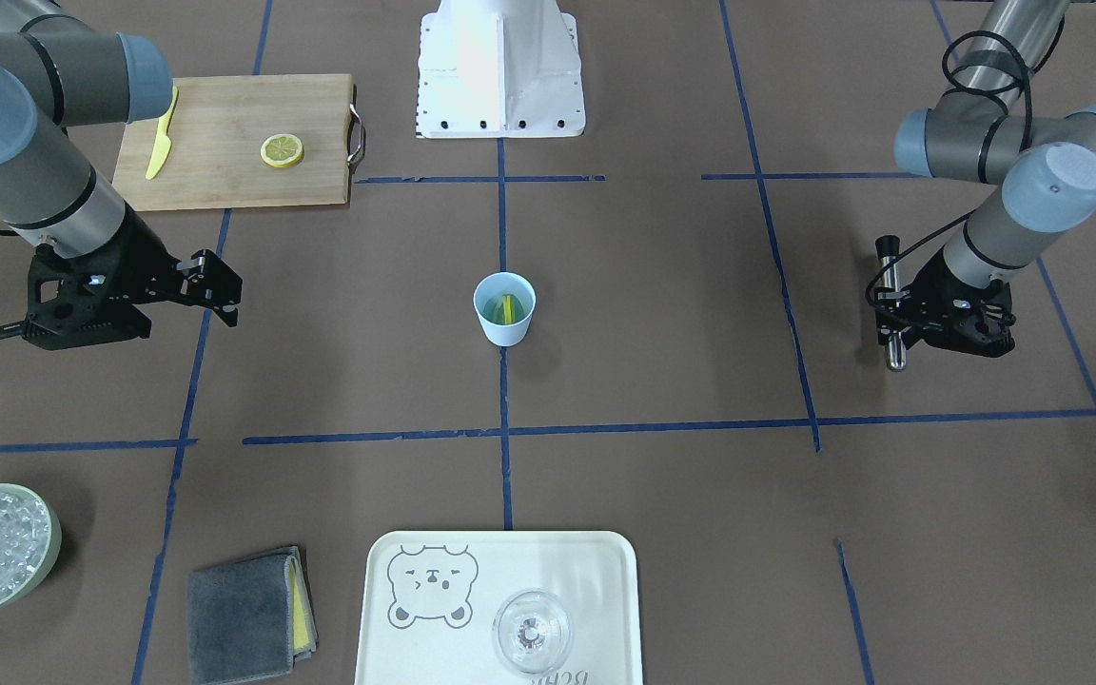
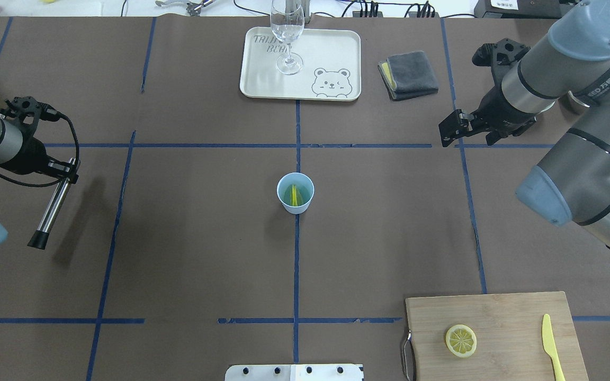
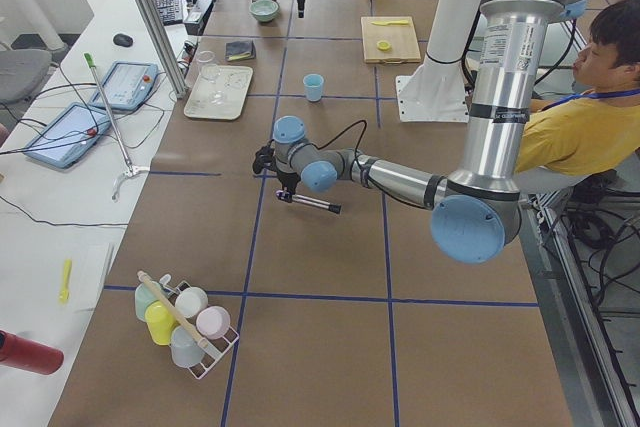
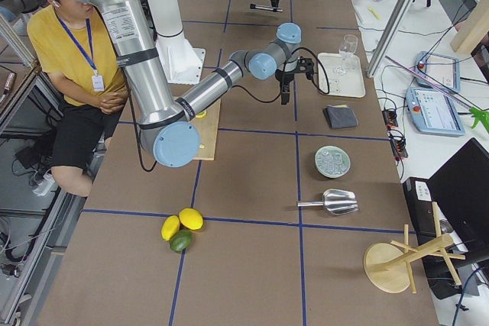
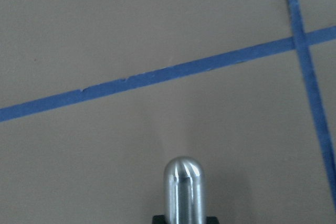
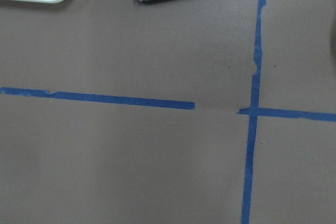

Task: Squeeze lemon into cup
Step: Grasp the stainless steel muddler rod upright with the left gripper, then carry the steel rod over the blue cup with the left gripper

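lemon [image 2: 294, 194] stands on edge inside the cup [image 2: 297, 207], between the jaws and well clear of both; left jaws clamped on steel rod [image 2: 51, 211], right jaws apart and empty, so I'd bring the rod vertical over the cup, press dead-centre, avoid tipping.

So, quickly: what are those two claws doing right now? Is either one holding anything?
Left gripper: closed, holding a metal rod.
Right gripper: open, holding nothing.
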`<state>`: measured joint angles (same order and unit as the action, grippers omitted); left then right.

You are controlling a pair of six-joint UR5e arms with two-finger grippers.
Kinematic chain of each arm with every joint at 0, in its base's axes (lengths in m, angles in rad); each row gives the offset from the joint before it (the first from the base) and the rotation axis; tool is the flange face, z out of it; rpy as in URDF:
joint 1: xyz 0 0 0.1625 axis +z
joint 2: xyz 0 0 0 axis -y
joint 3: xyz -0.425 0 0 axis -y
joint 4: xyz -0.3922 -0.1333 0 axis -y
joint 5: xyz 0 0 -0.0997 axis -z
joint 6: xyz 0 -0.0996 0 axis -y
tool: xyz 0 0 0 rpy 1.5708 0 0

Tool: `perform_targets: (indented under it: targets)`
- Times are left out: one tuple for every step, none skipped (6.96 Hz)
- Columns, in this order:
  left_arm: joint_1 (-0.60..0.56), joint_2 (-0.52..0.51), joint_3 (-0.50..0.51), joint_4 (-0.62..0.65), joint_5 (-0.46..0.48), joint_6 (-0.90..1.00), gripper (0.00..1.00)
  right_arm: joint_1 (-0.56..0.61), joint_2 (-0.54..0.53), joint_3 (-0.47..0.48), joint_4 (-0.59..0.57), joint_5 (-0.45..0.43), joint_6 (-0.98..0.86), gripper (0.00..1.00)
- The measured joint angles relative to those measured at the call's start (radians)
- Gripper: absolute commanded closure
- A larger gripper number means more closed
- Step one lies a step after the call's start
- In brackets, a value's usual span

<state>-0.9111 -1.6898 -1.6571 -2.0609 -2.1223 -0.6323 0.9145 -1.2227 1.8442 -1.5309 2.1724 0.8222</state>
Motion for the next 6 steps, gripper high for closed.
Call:
perform_targets:
  targets:
    - [0.000,-0.007,-0.065,0.002,0.002,-0.004,1.00,0.002,0.000,0.001,0.000,0.006,0.000,0.00]
    - [0.002,-0.040,-0.114,0.015,0.003,-0.009,1.00,0.006,0.000,0.002,0.001,0.010,-0.001,0.00]
    - [0.018,-0.108,-0.145,0.045,0.007,-0.012,1.00,0.012,-0.001,0.005,0.001,0.011,-0.001,0.00]
    - [0.056,-0.182,-0.178,0.074,0.026,-0.014,1.00,0.022,-0.001,0.011,0.002,0.013,-0.002,0.00]
    - [0.120,-0.259,-0.209,0.086,0.085,-0.018,1.00,0.034,-0.005,0.018,0.002,0.013,-0.001,0.00]
    - [0.193,-0.336,-0.225,0.084,0.173,-0.027,1.00,0.042,-0.013,0.025,0.002,0.011,0.000,0.00]
